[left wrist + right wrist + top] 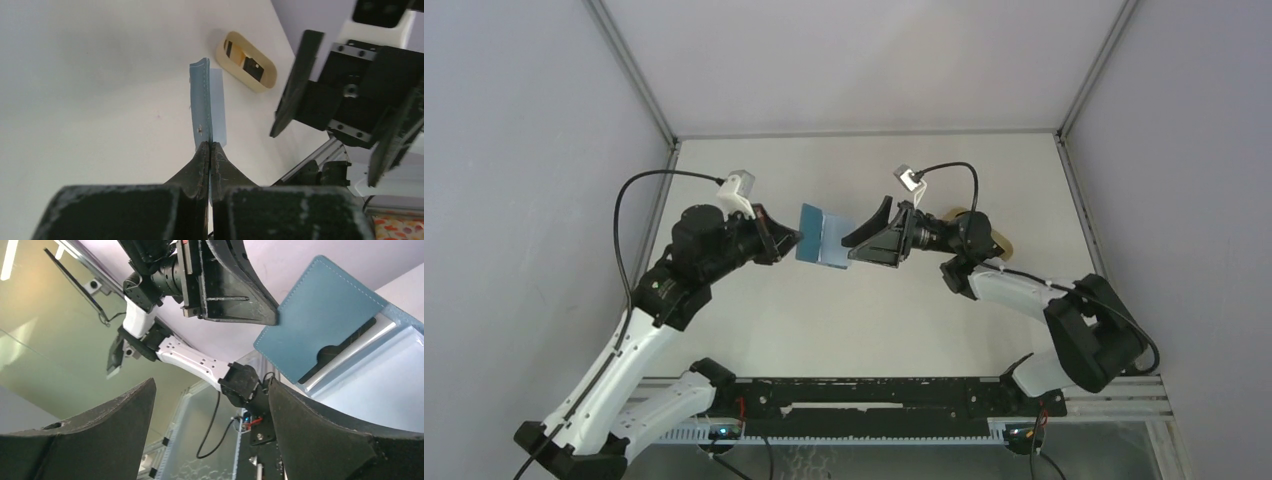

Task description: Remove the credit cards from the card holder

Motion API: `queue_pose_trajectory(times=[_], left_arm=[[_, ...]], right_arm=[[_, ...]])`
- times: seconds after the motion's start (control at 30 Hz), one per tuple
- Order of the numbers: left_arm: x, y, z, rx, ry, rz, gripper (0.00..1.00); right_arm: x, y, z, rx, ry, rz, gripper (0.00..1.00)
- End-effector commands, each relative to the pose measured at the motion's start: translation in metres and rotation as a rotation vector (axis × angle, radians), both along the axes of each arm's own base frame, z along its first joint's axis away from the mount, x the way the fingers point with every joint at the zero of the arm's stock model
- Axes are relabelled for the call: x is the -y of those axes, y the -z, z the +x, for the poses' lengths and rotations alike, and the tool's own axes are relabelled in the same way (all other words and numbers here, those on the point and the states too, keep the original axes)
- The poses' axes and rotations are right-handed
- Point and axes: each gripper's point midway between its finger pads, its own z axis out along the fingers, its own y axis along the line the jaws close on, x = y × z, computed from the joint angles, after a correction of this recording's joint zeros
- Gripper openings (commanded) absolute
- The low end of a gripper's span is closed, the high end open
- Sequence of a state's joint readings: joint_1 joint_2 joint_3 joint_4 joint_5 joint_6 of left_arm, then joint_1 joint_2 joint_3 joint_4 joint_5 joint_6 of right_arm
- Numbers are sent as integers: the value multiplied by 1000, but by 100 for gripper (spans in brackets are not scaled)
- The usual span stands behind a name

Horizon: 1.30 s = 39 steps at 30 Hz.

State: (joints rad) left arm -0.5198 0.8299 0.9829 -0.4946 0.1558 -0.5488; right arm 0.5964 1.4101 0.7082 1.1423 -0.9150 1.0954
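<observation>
The left gripper (210,147) is pinched shut on one edge of the card holder (320,320), which stands spread like a book just beyond its fingertips. The right gripper (211,385) faces it with jaws wide apart, holding nothing; the holder is just ahead of it, not touching. The credit cards (332,351) seem lodged in their slot — a dark one shows through the cutout — so the pulling-out looks yet to be done.

A white table (824,320) carries a tan oval dish (257,87).
</observation>
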Motion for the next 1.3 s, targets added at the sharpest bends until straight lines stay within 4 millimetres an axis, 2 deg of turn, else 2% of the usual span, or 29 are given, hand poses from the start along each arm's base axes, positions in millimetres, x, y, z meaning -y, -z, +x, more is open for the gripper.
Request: queue_pose_trajectory(times=[0.0,0.2,0.53,0.87,1.27], left_arm=[[8,-67,-11,179,76,-108,0],[6,-83,-23,219,102,-141,0],[15,-102,-39,246,172,-236,0],[19,-108,-47,246,210,-281,0],[20,-99,-44,233,206,-273,0]], right_arm=[[7,-39,-17,66,-53,164,91],[1,-38,-12,68,-54,159,91],[-17,-32,-5,51,-79,154,91],[-19,-39,2,60,-66,168,91],[-17,-56,-6,99,-81,193,90]])
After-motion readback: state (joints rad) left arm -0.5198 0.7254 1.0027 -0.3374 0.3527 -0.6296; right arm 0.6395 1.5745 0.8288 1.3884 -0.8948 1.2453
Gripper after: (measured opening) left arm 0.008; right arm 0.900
